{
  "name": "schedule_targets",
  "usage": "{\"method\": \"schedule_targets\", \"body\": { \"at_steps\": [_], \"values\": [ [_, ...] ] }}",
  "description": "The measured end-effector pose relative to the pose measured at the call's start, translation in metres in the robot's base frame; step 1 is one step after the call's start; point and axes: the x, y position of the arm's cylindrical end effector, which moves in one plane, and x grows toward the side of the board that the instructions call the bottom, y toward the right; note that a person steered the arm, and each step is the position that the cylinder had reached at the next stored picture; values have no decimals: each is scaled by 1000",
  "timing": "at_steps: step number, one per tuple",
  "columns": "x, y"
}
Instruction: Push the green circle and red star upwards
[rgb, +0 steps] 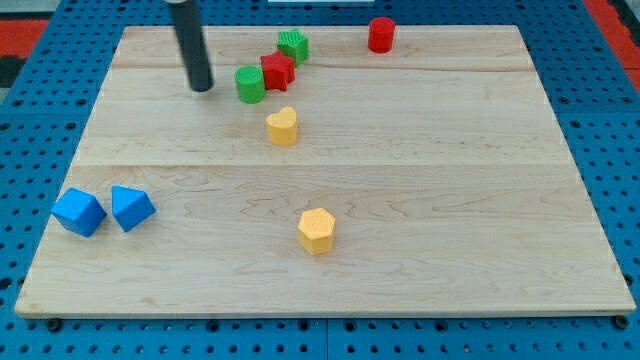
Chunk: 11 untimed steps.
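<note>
The green circle (250, 84) sits near the view's top, touching the red star (277, 71) on its right. A green star (293, 46) lies just above and to the right of the red star, touching it. My tip (201, 86) rests on the board a short way to the left of the green circle, with a small gap between them. The dark rod rises from the tip to the view's top edge.
A red cylinder (380, 35) stands at the top right. A yellow heart (282, 127) lies below the green circle. A yellow hexagon (316, 231) sits lower in the middle. Two blue blocks (79, 211) (131, 208) sit at the lower left. The wooden board (450, 180) lies on blue pegboard.
</note>
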Motion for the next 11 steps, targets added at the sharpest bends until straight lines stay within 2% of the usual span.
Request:
{"method": "schedule_targets", "body": {
  "at_steps": [3,4,8,11],
  "values": [
    [13,52],
    [8,76],
    [-12,112],
    [-57,127]
  ]
}}
